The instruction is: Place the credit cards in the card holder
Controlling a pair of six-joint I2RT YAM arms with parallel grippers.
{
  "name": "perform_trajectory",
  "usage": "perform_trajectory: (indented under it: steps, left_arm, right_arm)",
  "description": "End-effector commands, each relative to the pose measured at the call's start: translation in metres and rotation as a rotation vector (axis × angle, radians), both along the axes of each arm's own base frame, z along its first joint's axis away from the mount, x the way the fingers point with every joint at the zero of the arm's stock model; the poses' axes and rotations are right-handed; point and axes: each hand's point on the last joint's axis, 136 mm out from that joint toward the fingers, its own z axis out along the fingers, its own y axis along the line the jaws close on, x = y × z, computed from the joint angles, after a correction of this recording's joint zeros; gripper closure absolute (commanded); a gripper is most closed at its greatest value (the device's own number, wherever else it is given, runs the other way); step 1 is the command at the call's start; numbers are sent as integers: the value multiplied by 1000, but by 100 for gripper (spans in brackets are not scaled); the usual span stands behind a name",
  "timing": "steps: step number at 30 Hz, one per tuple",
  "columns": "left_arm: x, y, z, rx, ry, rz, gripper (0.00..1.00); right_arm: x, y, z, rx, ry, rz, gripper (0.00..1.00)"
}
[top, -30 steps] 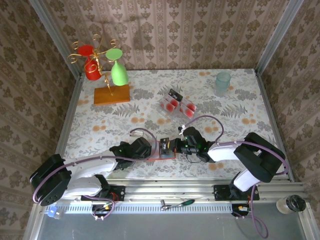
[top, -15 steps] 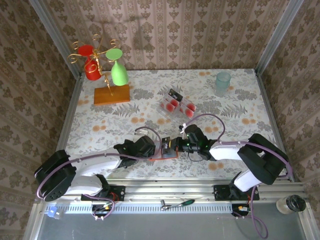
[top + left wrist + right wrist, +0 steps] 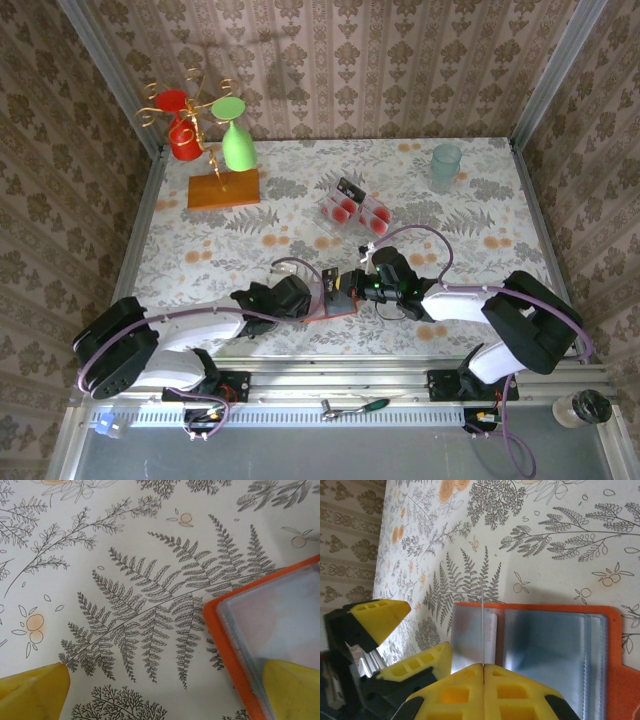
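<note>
Item: card holder (image 3: 545, 640), open flat; my left tool (image 3: 165, 687), spread wide, straddles its edge to steady it. Item: credit card (image 3: 484, 630), clamped edge-on in my right tool (image 3: 483, 666) over its pocket, for sliding in.

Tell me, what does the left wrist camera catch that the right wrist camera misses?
Left wrist: the left pincer spread wide, one finger over the card holder at its orange corner. Right wrist: the right pincer shut on a credit card seen edge-on, standing above the open holder, plus a wallpapered wall. Both: the card holder and the fern-print tablecloth.
</note>
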Motion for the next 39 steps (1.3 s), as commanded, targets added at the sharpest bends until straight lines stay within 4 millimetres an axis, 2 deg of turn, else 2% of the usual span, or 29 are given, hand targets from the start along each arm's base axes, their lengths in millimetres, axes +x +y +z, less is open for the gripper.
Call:
perform_trajectory:
  steps: [1,16,28,34,39]
  left_arm:
    - [-4,4,-9,6,13,20,0]
    - [-8,10,-16,17,23,39,0]
    - [-8,9,-18,16,24,40,0]
    - [-8,8,-18,17,26,40,0]
    - [-8,8,-18,15,25,42,0]
  right_arm:
    - [8,0,5,22,-19,-29,100]
    - [7,2,-14,13,5,-28,100]
    - [-2,-8,-31,-29,20,-24,100]
    - [-4,-9,-34,-37,18,-16,100]
    - [-8,0,-33,-12,26,38,100]
